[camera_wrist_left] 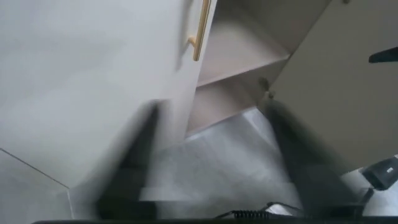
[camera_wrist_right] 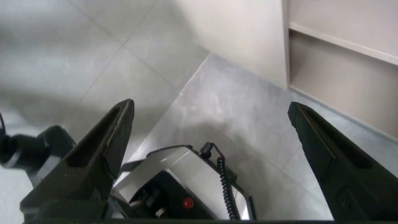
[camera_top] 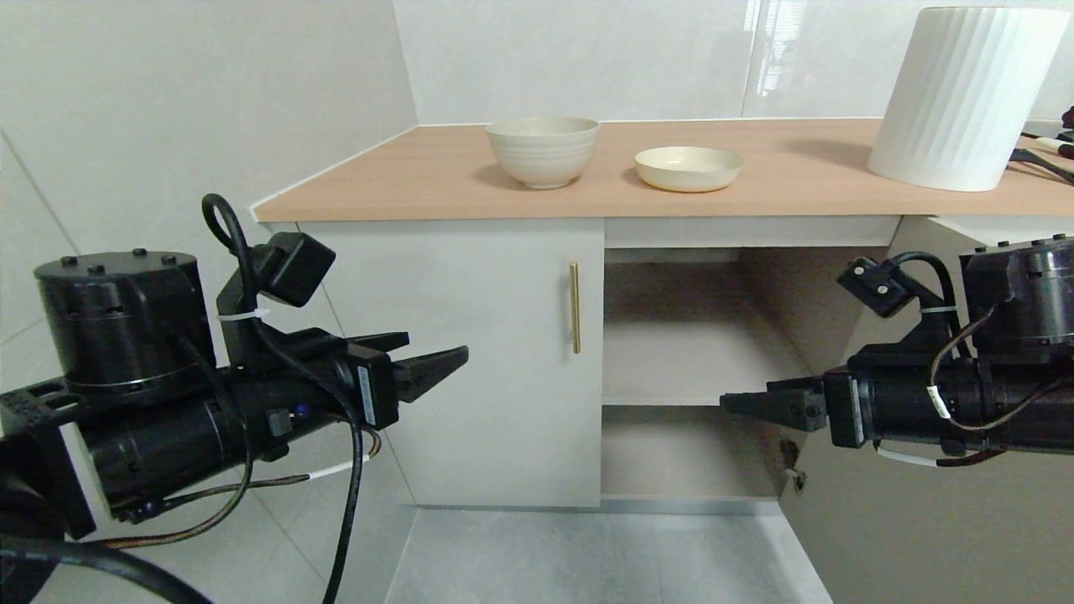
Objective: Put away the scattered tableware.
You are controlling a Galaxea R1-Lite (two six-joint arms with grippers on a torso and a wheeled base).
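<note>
Space between left end effector [camera_top: 436, 352] and right end effector [camera_top: 738, 404] was free. Ahead of the right end effector the cupboard bay [camera_top: 688, 327] stood open, with a shelf [camera_top: 671, 401] splitting it into upper and lower room. A closed door [camera_top: 495, 361] with a brass handle [camera_top: 575, 306] blocked ahead of the left end effector. A swung-out door [camera_top: 923, 520] sat close below the right end effector. Above both, on the desk [camera_top: 403, 180], bowl [camera_top: 544, 151] and plate [camera_top: 688, 168] stood apart with free desk between them. A tall white ribbed cylinder [camera_top: 965, 96] took the room above the right end effector.
</note>
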